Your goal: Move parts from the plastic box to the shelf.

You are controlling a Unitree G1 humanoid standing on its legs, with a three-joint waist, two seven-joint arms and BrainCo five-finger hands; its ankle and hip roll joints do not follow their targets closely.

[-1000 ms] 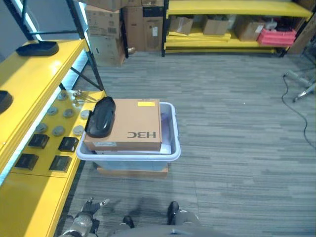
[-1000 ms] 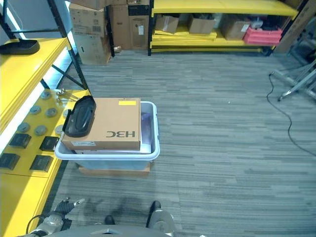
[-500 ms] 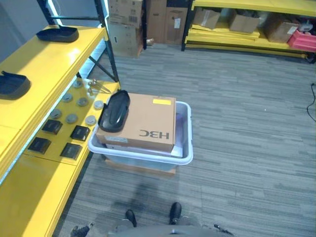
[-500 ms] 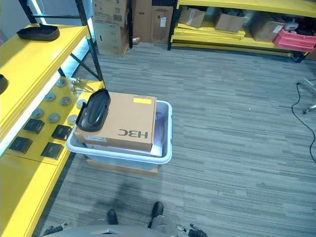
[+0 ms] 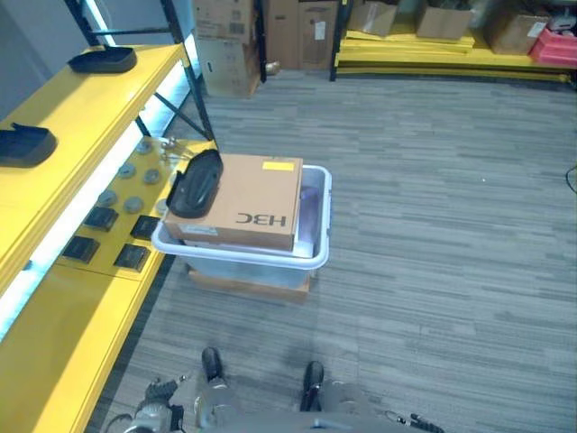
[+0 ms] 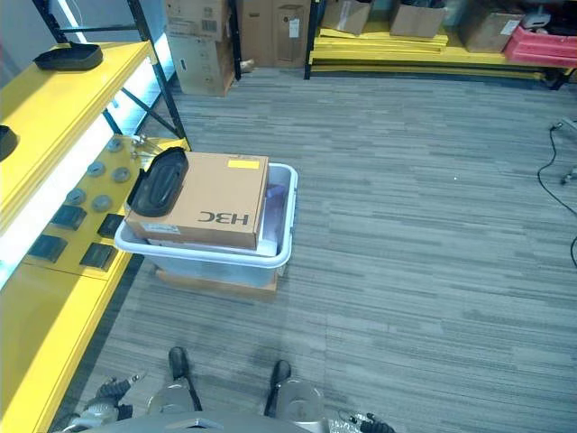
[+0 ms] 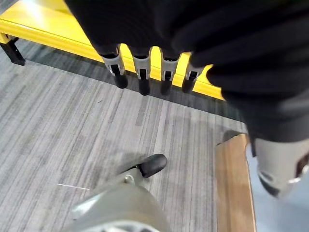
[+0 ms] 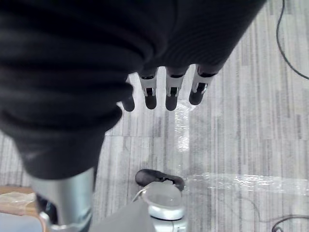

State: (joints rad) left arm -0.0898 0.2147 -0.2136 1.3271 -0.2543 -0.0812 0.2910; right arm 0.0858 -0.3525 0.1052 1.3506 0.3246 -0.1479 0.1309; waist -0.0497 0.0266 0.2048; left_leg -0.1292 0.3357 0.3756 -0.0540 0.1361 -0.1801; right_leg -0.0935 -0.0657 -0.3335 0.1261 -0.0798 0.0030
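A pale plastic box (image 5: 236,259) stands on the floor beside the yellow shelf (image 5: 56,356). On top of it lies a brown cardboard carton (image 5: 248,200), and a black tray-shaped part (image 5: 196,181) rests on the carton's left end. Several dark square parts (image 5: 132,257) and grey discs (image 5: 126,205) lie on the lower shelf board. Two black parts (image 5: 25,144) sit on the upper board (image 5: 77,113). My left hand (image 7: 140,72) hangs low near the floor, fingers straight and empty. My right hand (image 8: 166,92) hangs the same way, holding nothing.
A wooden board (image 5: 248,287) lies under the plastic box. Cardboard boxes (image 5: 225,41) and a yellow rack (image 5: 451,59) with a red crate (image 5: 554,45) stand at the back. A cable (image 6: 552,171) lies at the far right, and grey floor stretches right of the box.
The camera has shifted, so the plastic box and shelf sit differently in view. The box, carton and black part have not moved on their own. Both hands stay low and empty.
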